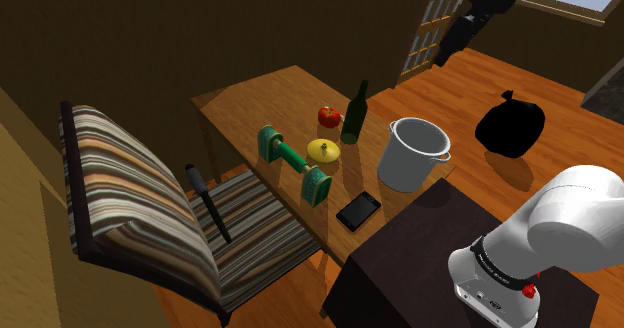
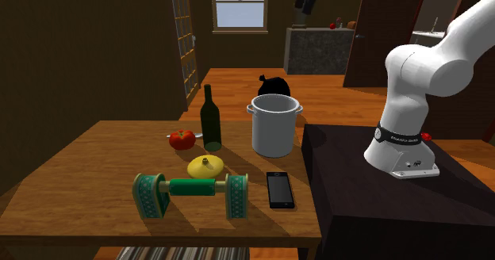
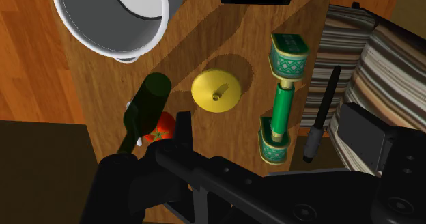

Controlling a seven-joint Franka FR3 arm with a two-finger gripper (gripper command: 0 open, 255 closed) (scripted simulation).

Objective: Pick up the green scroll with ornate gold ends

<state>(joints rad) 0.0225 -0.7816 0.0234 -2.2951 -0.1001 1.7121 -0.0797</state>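
Counts on the table: 1 green scroll with ornate teal-and-gold end caps, 1 dark green glass bottle, 1 red tomato, 1 flat yellow fruit with a stem, 1 pale grey metal pot, 1 black slab phone.

Scroll lies flat along the edge of the wooden table that faces the chair, about mid-edge. Nothing touches it. Yellow fruit is just beside it, inboard. Tomato and upright bottle are mid-table, near each other. Pot stands at the edge by the dark box stand. Phone is at the corner between the chair edge and the stand edge.

All-black gripper hangs high, well above the table, holding nothing. In the wrist view its fingers look spread wide.

Off the table: 1 striped upholstered chair with 1 thin black rod-like tool on the seat, knife or brush, can't tell. 1 black bag sits on the floor beyond the pot.

Room: orange wood floor, dark brown walls, one window at the back.
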